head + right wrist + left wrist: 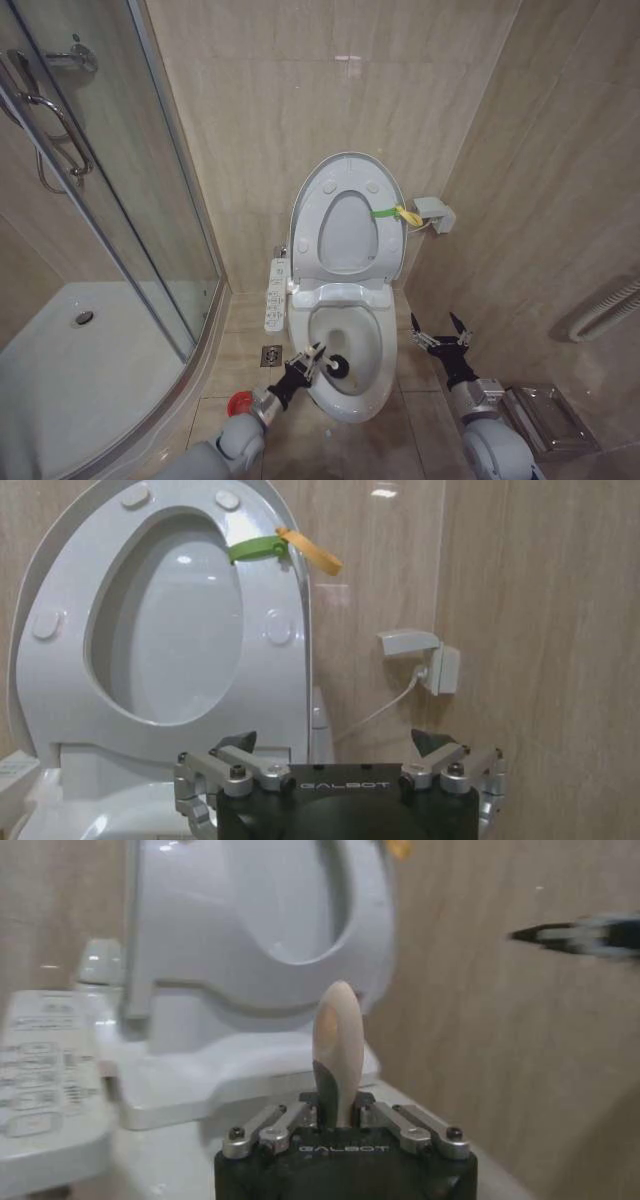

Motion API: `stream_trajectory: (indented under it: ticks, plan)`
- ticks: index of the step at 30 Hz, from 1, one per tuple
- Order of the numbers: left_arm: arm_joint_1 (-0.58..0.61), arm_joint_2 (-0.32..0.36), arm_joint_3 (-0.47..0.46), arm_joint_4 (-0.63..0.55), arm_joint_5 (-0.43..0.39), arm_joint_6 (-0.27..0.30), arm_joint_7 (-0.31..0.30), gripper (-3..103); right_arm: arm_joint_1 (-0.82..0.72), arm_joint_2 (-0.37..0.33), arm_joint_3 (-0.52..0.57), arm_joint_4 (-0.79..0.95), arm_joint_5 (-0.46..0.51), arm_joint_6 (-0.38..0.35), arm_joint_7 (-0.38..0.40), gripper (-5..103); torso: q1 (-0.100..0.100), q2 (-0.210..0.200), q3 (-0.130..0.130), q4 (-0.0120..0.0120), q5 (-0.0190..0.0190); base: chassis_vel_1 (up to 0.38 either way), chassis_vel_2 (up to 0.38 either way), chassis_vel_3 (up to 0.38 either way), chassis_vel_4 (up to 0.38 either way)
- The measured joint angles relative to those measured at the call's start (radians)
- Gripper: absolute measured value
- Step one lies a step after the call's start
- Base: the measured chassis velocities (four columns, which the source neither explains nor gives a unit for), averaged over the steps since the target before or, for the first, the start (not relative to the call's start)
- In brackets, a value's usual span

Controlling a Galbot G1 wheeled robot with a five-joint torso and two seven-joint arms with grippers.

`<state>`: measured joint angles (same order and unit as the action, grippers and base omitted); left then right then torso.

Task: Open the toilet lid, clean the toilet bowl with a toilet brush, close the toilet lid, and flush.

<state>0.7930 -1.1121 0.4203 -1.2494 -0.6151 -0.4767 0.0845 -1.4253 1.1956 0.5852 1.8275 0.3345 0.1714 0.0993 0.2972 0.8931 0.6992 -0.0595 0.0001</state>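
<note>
You are in a beige-tiled bathroom, a glass shower enclosure point(110, 250) well off to the left of the toilet bowl point(345, 385), which stands against the back wall. The toilet lid point(345, 215) is already raised with the seat, leaning upright behind the bowl, its yellow-green strap point(392, 212) on the edge toward the wall box point(433, 213). Your left gripper point(310, 362) sits at the bowl's left rim, pressed together on the pale handle of the toilet brush point(335, 366), whose black head reaches inside the bowl. Your right gripper point(440, 338) hovers spread and empty just right of the bowl, apart from it.

So the scrubbing looks to be the step in hand. Keep the pinch firm, since the handle is smooth and tapered and may twist. Sweep the head around the inner wall below the rim, staying away from the button panel point(276, 295) on the bowl's left side. The red cup holder point(238, 403) waits on the floor left of the bowl.
</note>
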Motion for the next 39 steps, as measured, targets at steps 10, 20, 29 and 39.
stream_trajectory:
  ticks: [10,20,29,39]
  plan:
    - [-0.024,-0.001,-0.034,-0.056,-0.028,-0.001,-0.005,19,0.000,0.000,0.000,0.000,0.000,0.000,0.000,100,0.000,0.000,0.000,0.0000,0.0000,0.000,0.000,0.000,0.000]
    - [0.018,0.024,-0.085,-0.179,0.061,0.028,-0.051,19,0.000,0.000,0.000,0.000,0.000,0.000,0.000,100,0.000,0.000,0.000,0.0000,0.0000,0.000,0.000,0.000,0.000]
    - [0.081,0.030,-0.152,-0.283,0.177,0.044,-0.085,19,0.000,0.000,0.000,0.000,0.000,0.000,0.000,100,0.000,0.000,0.000,0.0000,0.0000,0.000,0.000,0.000,0.000]
    - [0.209,0.032,-0.261,-0.413,0.284,0.018,-0.108,19,0.000,0.000,0.000,0.000,0.000,0.000,0.000,100,0.000,0.000,0.000,-0.0001,0.0000,0.000,0.000,0.000,0.000]
